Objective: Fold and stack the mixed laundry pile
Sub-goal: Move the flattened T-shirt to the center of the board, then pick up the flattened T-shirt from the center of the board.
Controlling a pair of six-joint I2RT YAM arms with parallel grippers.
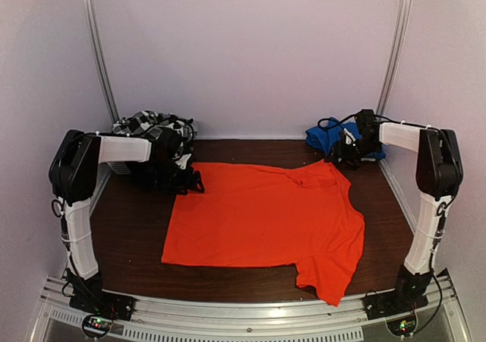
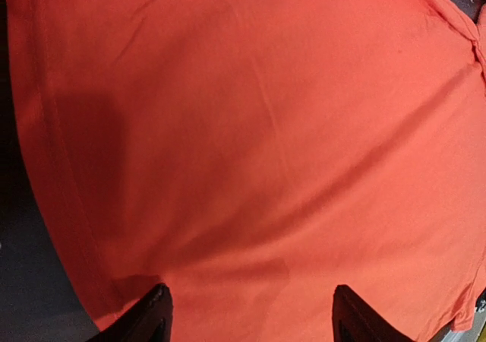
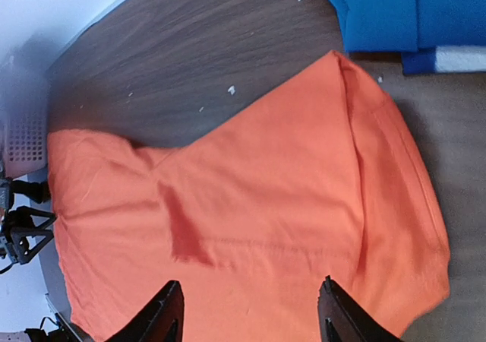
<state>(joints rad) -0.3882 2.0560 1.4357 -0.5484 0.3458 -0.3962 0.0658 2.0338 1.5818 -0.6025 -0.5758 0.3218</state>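
A bright orange-red shirt (image 1: 266, 216) from the mixed laundry pile lies spread flat on the dark wooden table (image 1: 129, 228), with one sleeve toward the near right. A black-and-white checked garment (image 1: 148, 121) is bunched at the back left, behind my left arm. My left gripper (image 1: 191, 181) hovers at the shirt's far left corner. It is open over the orange cloth (image 2: 250, 129) with nothing between its fingers (image 2: 156, 311). My right gripper (image 1: 339, 156) is at the shirt's far right corner, also open and empty above the orange fabric (image 3: 288, 182).
A blue cloth (image 1: 323, 135) lies at the back right corner, close behind my right gripper; it also shows folded (image 3: 395, 11) in the right wrist view. A slatted basket (image 3: 26, 140) stands at the far left. White walls enclose the table on three sides.
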